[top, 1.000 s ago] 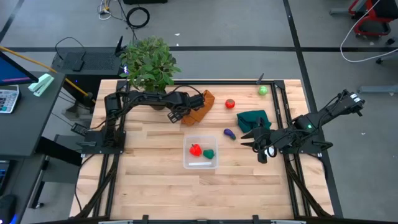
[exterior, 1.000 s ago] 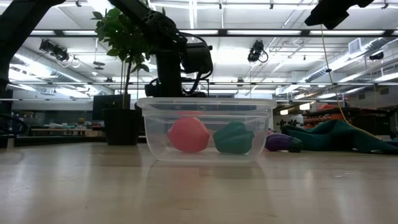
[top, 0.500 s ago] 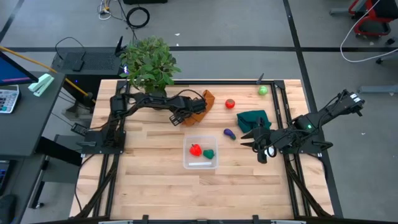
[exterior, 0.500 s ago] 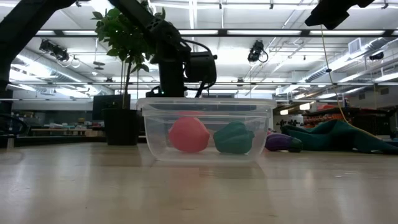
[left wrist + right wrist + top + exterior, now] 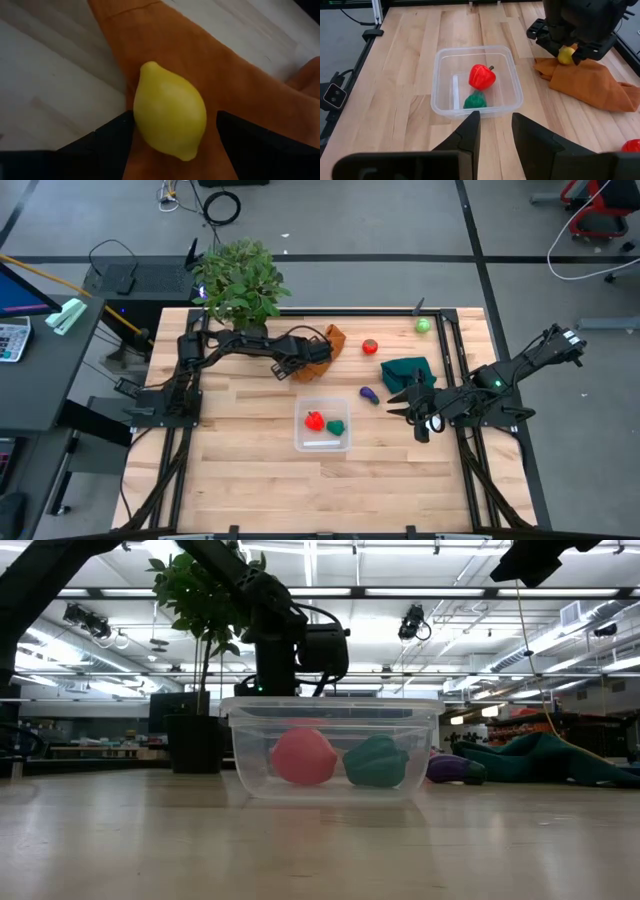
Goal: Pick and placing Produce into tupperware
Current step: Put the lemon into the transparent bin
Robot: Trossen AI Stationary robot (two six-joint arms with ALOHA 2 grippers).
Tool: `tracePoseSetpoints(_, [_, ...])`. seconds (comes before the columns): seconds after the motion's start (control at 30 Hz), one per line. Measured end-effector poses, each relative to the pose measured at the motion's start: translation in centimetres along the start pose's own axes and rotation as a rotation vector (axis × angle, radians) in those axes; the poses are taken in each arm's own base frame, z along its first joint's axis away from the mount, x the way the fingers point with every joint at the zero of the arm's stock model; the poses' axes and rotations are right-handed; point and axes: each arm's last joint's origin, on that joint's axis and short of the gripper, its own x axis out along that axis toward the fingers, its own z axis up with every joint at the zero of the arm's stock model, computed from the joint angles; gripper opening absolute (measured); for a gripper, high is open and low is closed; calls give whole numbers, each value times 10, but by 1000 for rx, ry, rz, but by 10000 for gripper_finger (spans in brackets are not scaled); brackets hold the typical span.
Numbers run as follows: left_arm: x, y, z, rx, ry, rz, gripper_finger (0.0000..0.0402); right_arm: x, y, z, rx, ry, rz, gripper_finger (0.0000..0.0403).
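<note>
A yellow lemon [image 5: 170, 110] lies on the orange cloth [image 5: 240, 85] at the table's far middle. My left gripper [image 5: 175, 127] is open and slants down over it, one finger on each side of the lemon [image 5: 565, 55]. The clear tupperware [image 5: 322, 442] stands at mid-table with a red piece [image 5: 315, 420] and a green piece [image 5: 336, 426] inside. A red piece [image 5: 370, 347], a green piece [image 5: 423, 326] and a purple piece [image 5: 369, 394] lie on the wood. My right gripper [image 5: 495, 132] waits open and empty at the table's right. My left gripper has one finger [image 5: 117, 132] right against the lemon's side; whether it touches, I cannot tell. A strip of orange cloth shows between the lemon and the other finger [image 5: 240, 135]. The lemon lies on the cloth.
A big potted plant [image 5: 240, 280] stands at the far left, close behind the left arm. A dark green cloth [image 5: 408, 372] lies at the right, near the right gripper. Bare wood lies in front of the box.
My left gripper has sunk a little toward the orange cloth and tipped further down, then has kept still. Its fingers stand as wide as before.
</note>
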Motion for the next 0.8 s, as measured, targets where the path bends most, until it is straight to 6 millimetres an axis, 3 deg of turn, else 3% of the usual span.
tracePoseSetpoints(0.23, [0, 0, 1, 15, -21, 0, 277, 0, 0, 0, 0, 0, 0, 77])
tracePoseSetpoints(0.6, [0, 1, 2, 17, -26, 4, 212, 0, 0, 0, 0, 0, 0, 77])
tracePoseSetpoints(0.8, [-1, 1, 0, 22, -24, 3, 232, 0, 0, 0, -1, 0, 0, 77])
